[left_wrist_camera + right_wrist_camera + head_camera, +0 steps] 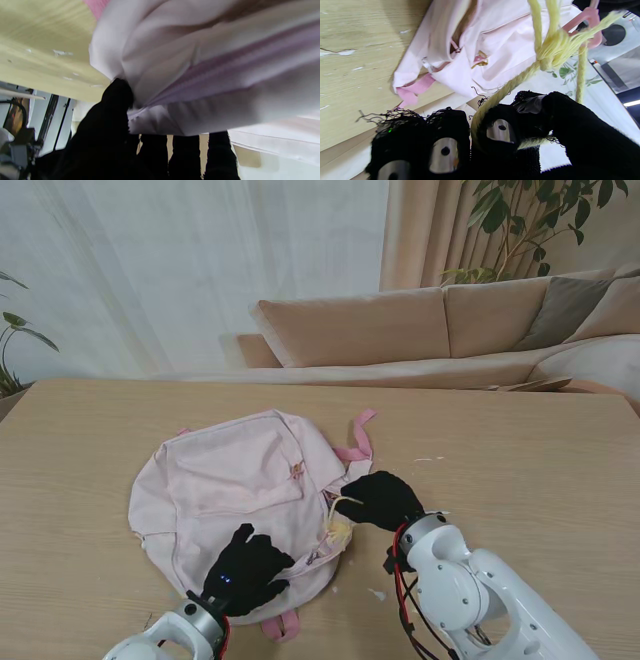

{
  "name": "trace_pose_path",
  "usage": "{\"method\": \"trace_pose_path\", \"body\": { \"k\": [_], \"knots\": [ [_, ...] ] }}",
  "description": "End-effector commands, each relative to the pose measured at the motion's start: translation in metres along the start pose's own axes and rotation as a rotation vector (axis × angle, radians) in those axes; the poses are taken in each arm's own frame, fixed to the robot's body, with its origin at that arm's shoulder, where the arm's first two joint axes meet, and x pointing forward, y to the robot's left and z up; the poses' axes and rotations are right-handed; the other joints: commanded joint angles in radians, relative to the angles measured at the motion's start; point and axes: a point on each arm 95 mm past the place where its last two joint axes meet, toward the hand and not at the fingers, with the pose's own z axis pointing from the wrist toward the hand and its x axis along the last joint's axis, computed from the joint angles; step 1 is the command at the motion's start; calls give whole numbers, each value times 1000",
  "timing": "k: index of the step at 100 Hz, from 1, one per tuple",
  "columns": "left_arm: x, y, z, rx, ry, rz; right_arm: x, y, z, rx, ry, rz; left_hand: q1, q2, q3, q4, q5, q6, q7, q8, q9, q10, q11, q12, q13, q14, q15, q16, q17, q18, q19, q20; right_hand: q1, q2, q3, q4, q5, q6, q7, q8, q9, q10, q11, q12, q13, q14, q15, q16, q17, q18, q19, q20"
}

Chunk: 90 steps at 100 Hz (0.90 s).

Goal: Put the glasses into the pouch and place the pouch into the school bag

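Observation:
The pale pink school bag (230, 490) lies flat in the middle of the wooden table (530, 470). My left hand (245, 572) is at its near edge, closing on a fold of bag fabric (200, 75) between thumb and fingers (117, 100). My right hand (382, 500) sits at the bag's right side, shut on the yellow cord looped through the bag's zipper pull, which is knotted just past the fingers (500, 130). The yellow cord's frayed knot shows at the bag's right edge by the opening. The glasses are not visible.
A darker pink strap (358, 442) trails from the bag's far right corner, and another loop (280, 627) pokes out at the near edge. Small white flecks (377, 593) lie on the table by my right arm. A beige sofa (440, 320) stands beyond the table.

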Motion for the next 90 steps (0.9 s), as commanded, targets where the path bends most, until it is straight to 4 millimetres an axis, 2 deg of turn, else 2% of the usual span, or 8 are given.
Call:
{"method": "trace_pose_path", "body": {
  "k": [1, 23, 31, 65, 81, 85, 87, 90],
  "knots": [
    [-1, 4, -5, -16, -7, -17, -9, -4, -3, 35, -36, -6, 75, 22, 3, 9, 72, -136, 177, 88, 46, -11, 21, 46, 19, 18, 39, 27, 5, 26, 10, 25, -37, 24, -2, 21, 38, -18, 16, 10, 56, -20, 35, 5, 29, -6, 73, 17, 48, -51, 310, 20],
    [-23, 1, -19, 67, 7, -16, -34, 0, 10, 61, -138, -16, 33, -1, 33, 15, 67, -209, 240, 179, 144, -44, 22, 78, 59, 31, 97, 21, 55, 25, 45, 56, -40, 26, 1, 24, 41, -15, 17, 11, 56, -20, 36, 6, 29, -5, 74, 17, 48, -49, 310, 22],
    [-35, -1, -26, 103, 21, -8, -41, 1, 17, 70, -171, -10, -23, -33, 130, -4, 75, -218, 237, 204, 161, -52, 12, 85, 68, 27, 105, 4, 64, 27, 44, 68, -40, 26, 3, 26, 41, -14, 18, 11, 56, -18, 37, 6, 29, -2, 75, 17, 47, -46, 310, 23],
    [-86, -12, -50, 109, -28, -16, -60, 0, 42, 100, -260, -16, -46, -63, 191, -7, 98, -211, 230, 203, 186, -60, -9, 83, 63, 19, 91, -6, 32, 25, 29, 66, -45, 28, 11, 29, 44, -14, 20, 12, 56, -19, 40, 7, 29, -2, 77, 18, 48, -43, 310, 27],
    [-89, -17, -53, 68, -40, -45, -52, -3, 41, 99, -225, -11, 7, -39, 120, 2, 65, -168, 153, 121, 131, -67, -49, 84, 36, 4, 59, -14, 11, 25, 13, 51, -47, 27, 12, 29, 44, -16, 20, 12, 56, -20, 40, 6, 29, -1, 77, 18, 48, -44, 310, 27],
    [-86, -19, -53, 53, -30, -52, -49, -3, 40, 95, -212, -9, -73, -87, 210, -8, -7, -141, 91, 100, 53, -55, -25, 40, 16, -3, 39, -20, -5, 28, 3, 39, -46, 27, 12, 29, 44, -17, 20, 12, 56, -21, 39, 6, 29, -2, 77, 18, 48, -44, 310, 27],
    [-85, -20, -53, 42, -24, -56, -47, -4, 39, 93, -204, -7, -171, -102, 288, -15, -64, -99, 33, 102, -10, -44, 6, -69, -4, -5, 24, -25, -17, 28, -4, 32, -46, 26, 12, 28, 44, -17, 20, 12, 56, -20, 39, 6, 29, -2, 77, 18, 48, -44, 310, 27],
    [-82, -23, -54, 27, -13, -66, -44, -5, 37, 91, -192, -6, -307, -90, 375, 7, -118, -44, -26, 94, -68, -23, 6, -114, -25, -7, 6, -31, -29, 31, -11, 25, -46, 27, 12, 28, 44, -18, 20, 12, 56, -20, 39, 6, 29, -3, 77, 18, 48, -44, 310, 27]
  ]
}}
